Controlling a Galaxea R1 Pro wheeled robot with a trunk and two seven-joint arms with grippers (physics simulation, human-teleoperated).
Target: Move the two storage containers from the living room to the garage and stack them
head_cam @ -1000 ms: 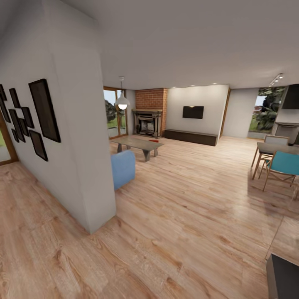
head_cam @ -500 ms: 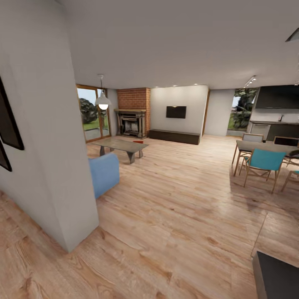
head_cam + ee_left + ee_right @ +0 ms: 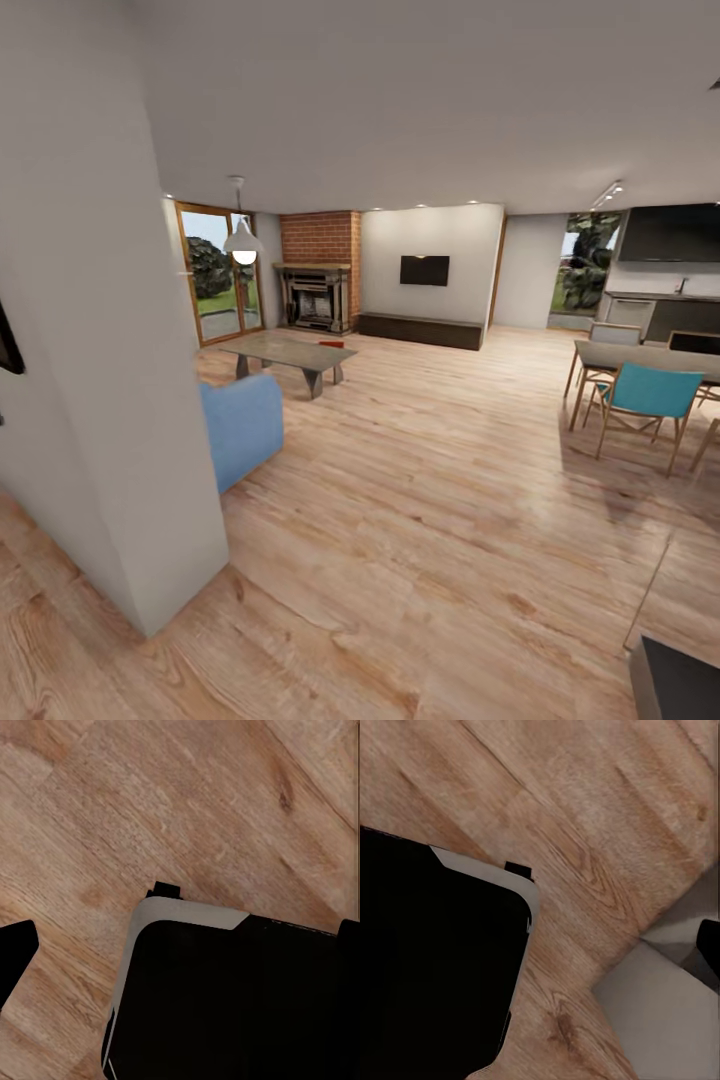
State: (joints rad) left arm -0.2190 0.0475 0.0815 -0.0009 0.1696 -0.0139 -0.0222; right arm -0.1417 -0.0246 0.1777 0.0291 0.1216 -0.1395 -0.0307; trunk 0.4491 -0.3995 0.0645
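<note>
I am looking into the living room over its light wood-plank floor (image 3: 430, 520). A small orange-red thing (image 3: 331, 344), apparently one of the storage containers, shows just over the far edge of the low coffee table (image 3: 285, 352), from behind it; it is too small to make out in detail. My left gripper (image 3: 180, 960) hangs over the plank floor and my own black base (image 3: 240, 1012), its dark fingertips (image 3: 15, 960) wide apart with nothing between them. On my right gripper (image 3: 540, 945), one fingertip (image 3: 711, 941) shows at the edge and the other is lost against the black base (image 3: 435, 967).
A cream partition wall (image 3: 120, 400) stands close on the left, with a blue sofa (image 3: 240, 425) behind it. Farther back are the brick column (image 3: 320, 238), the wall TV (image 3: 424, 270) and the glass doors (image 3: 210, 285). A dining table with a teal chair (image 3: 650, 392) stands at the right, and a dark block (image 3: 680, 680) sits at the lower right corner.
The whole view has turned right and moved forward: the wall pictures slid off to the left and the dining table came further in. Nothing in the room has moved.
</note>
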